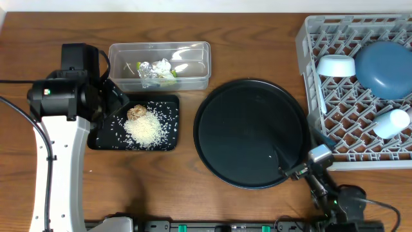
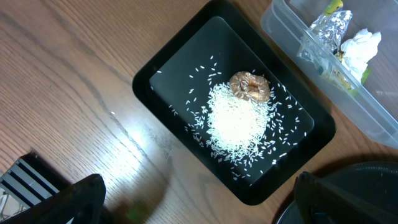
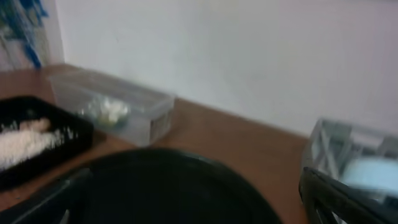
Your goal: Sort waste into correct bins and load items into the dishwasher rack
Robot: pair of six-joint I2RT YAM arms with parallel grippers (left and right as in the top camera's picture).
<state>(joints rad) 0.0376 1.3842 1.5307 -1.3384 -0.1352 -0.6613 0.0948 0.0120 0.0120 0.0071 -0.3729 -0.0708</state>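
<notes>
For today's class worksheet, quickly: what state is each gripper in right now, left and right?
Left gripper: open, holding nothing.
Right gripper: open, holding nothing.

On the counter, the rectangular tray sits at the left, with the tub just behind it. A heap of rice lies in the middle of that tray, loose grains scattered around it, and the food lump rests against the heap's far edge. A wad lies inside the tub. The round tray sits at the centre, right of both. The rack stands at the far right, holding a bowl, a plate to the bowl's right and a cup nearer the front.
</notes>
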